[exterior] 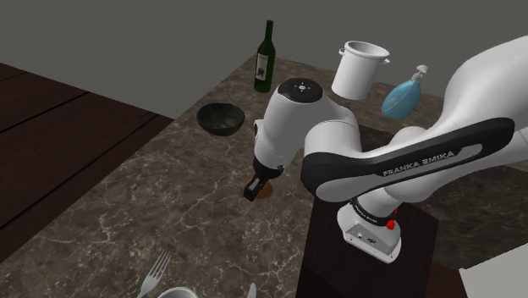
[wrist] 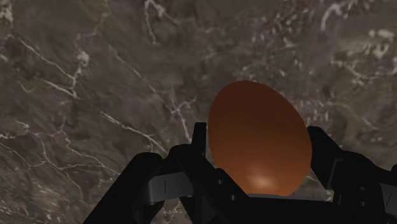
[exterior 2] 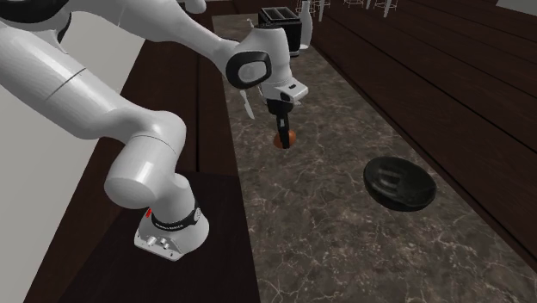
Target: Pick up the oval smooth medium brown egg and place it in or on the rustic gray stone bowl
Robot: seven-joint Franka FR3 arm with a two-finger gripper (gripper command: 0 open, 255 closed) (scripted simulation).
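The brown egg (wrist: 259, 159) sits between my two black fingers, which clasp its sides; my gripper (wrist: 257, 132) is shut on it. In the shoulder view the gripper (exterior: 255, 188) points down at the marble counter with the egg (exterior: 267, 192) at its tip, at or just above the surface. The second exterior view has the egg (exterior 2: 287, 140) under the gripper (exterior 2: 282, 131). The dark stone bowl (exterior: 221, 118) stands on the counter farther from the stand, apart from the gripper. It lies toward the second exterior view's right (exterior 2: 398, 182).
A green wine bottle (exterior: 266, 57), a white pot (exterior: 360, 69) and a blue spray bottle (exterior: 404, 95) stand along the counter's far edge. A fork (exterior: 152, 275) lies at the near edge. A black toaster (exterior 2: 280, 26) sits at the counter's end. The dark stand (exterior: 372, 254) borders the counter.
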